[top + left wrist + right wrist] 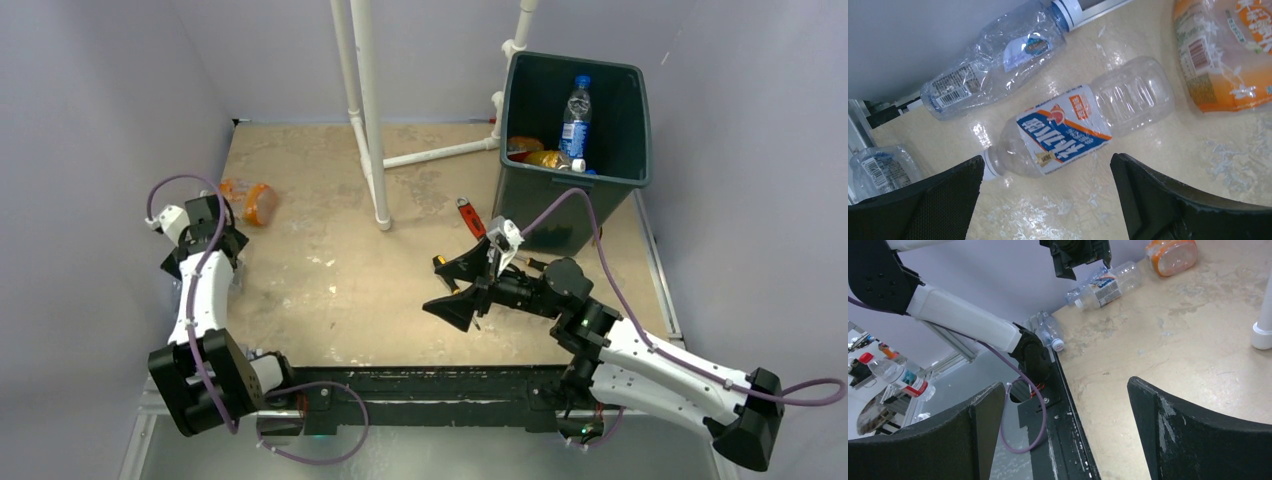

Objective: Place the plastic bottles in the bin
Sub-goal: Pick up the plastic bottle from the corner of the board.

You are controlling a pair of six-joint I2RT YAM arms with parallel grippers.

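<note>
Clear plastic with a blue-and-orange label: one bottle (1083, 125) lies on its side at the centre of the left wrist view. The left gripper (1047, 165) hangs over it, jaws spread and empty, set more along the body than across it. A crumpled bottle (993, 65) lies at upper left and an orange-wrapped bottle (1223, 55) at upper right. Mid-frame in the overhead view, the right gripper (1065, 387) is released and holds nothing. The bin (545, 205) at upper right already holds a blue-labelled bottle (575, 115); how many lie beneath is unclear.
</note>
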